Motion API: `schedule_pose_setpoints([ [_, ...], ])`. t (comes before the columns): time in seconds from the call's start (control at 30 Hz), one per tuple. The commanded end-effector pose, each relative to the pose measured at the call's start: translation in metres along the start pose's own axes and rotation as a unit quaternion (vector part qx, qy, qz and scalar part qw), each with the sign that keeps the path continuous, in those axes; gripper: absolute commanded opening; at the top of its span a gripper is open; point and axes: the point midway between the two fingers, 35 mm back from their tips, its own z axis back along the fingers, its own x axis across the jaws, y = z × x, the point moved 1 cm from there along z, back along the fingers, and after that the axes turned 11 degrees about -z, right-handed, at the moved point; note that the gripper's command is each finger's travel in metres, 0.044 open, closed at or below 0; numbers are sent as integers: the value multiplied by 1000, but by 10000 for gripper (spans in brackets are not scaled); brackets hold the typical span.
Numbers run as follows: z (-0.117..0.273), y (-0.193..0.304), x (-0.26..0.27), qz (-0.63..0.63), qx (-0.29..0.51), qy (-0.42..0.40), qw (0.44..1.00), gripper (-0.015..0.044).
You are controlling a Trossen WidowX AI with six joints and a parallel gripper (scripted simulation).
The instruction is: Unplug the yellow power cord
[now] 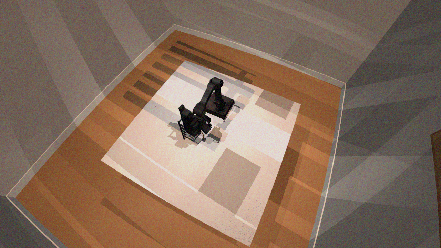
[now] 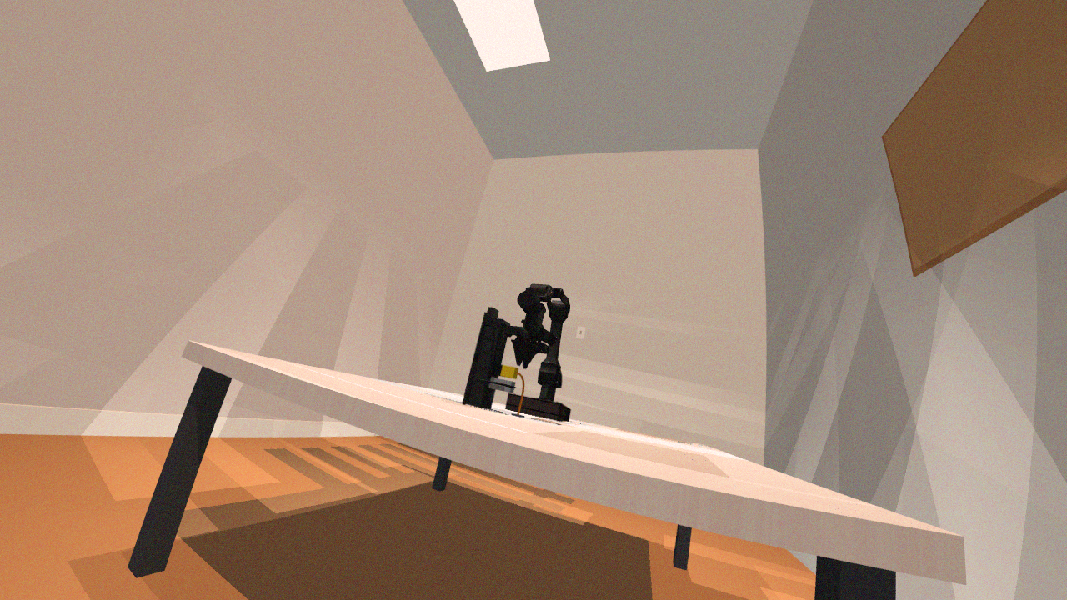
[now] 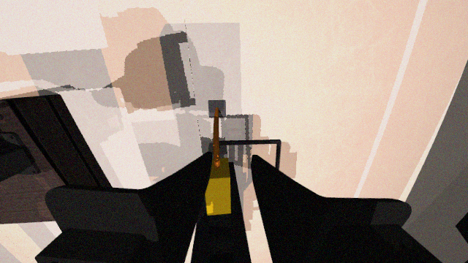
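The gripper [image 3: 232, 164] points downward, its two dark fingers parted about a third of their travel and closing on nothing. In the wrist view the yellow plug [image 3: 218, 195] shows through the gap between the fingers, below them; whether either finger touches it cannot be told. The exterior view shows the gripper [image 2: 527, 357] hanging just above the plug [image 2: 509, 371], with a narrow gap between them.

The plug sits seated in the face of the upright black power strip [image 2: 483, 357], low on its side that faces the arm's base [image 2: 538, 407]. An orange cord [image 3: 216, 135] leaves the plug and runs down to a small dark square anchor [image 3: 216, 108] on the tabletop [image 2: 641, 477].

Power strip, plug and arm base stand close together near the middle of the tabletop [image 1: 172, 160], well apart from all four edges. In the top view the bent arm [image 1: 207, 95] covers the plug.
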Motion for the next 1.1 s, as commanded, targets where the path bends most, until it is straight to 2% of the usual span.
schedule_pose_setpoints([
  [0.0, -3, -2, 12, 43, 5, -42, 998, 160],
  [1.07, -4, 34, 1, 43, 7, -41, 998, 160],
])
